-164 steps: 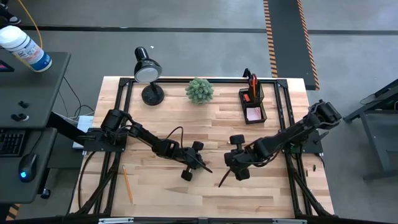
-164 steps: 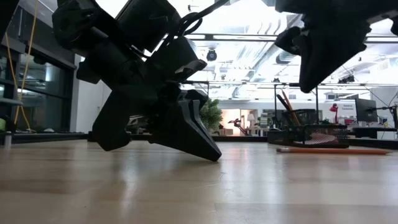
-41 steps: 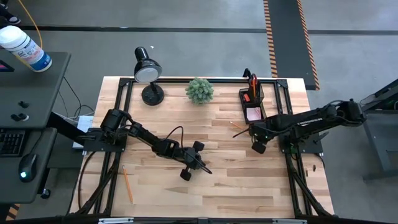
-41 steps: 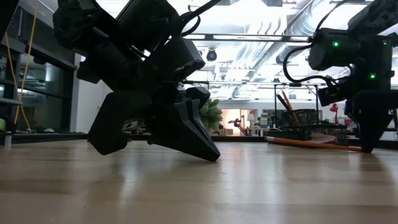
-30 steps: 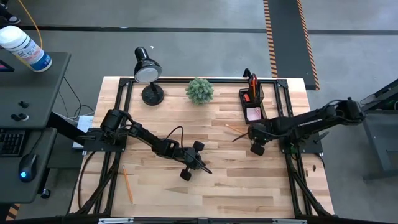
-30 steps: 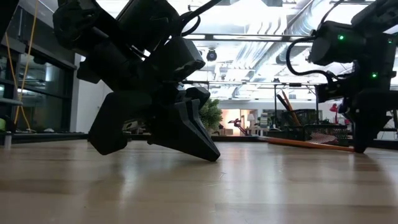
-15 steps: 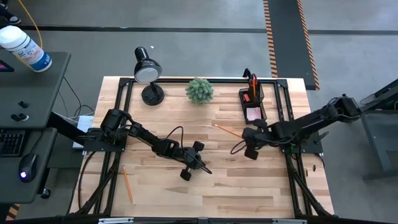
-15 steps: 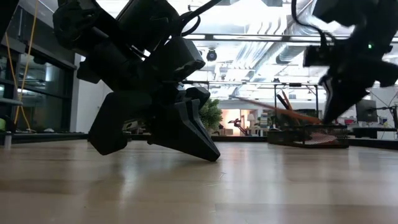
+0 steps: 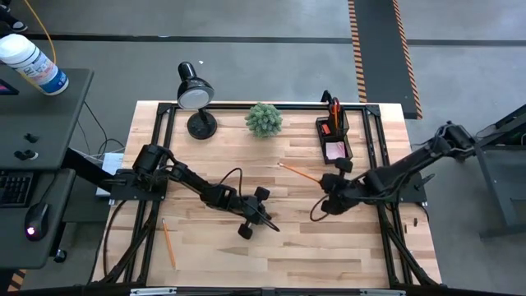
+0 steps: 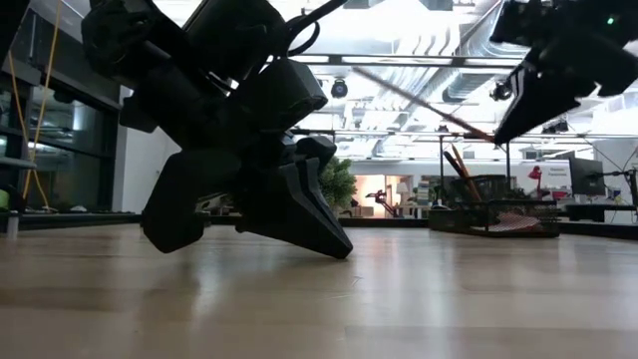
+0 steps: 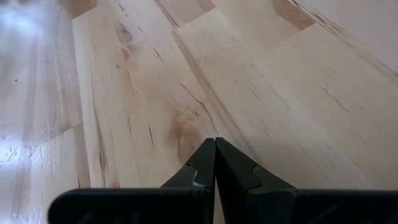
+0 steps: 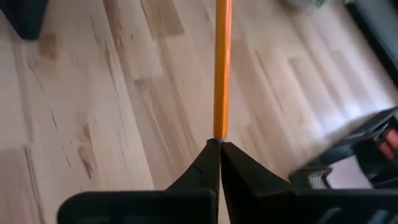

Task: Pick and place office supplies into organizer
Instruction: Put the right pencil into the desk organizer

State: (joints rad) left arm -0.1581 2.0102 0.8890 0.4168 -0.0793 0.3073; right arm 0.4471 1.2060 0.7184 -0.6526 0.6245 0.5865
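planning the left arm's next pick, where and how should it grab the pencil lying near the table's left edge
Grip the loose pencil at mid-shaft, coming straight down with the fingers across its width. It lies flat on bare table, running roughly front to back, so the closed left gripper must open first.

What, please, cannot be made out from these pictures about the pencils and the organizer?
- Held pencil: in the right wrist view, its far end is cut off by the frame edge.
- Organizer: in the low view, its contents are too small and distant.
- Second pencil: only in the high view, too thin for detail.
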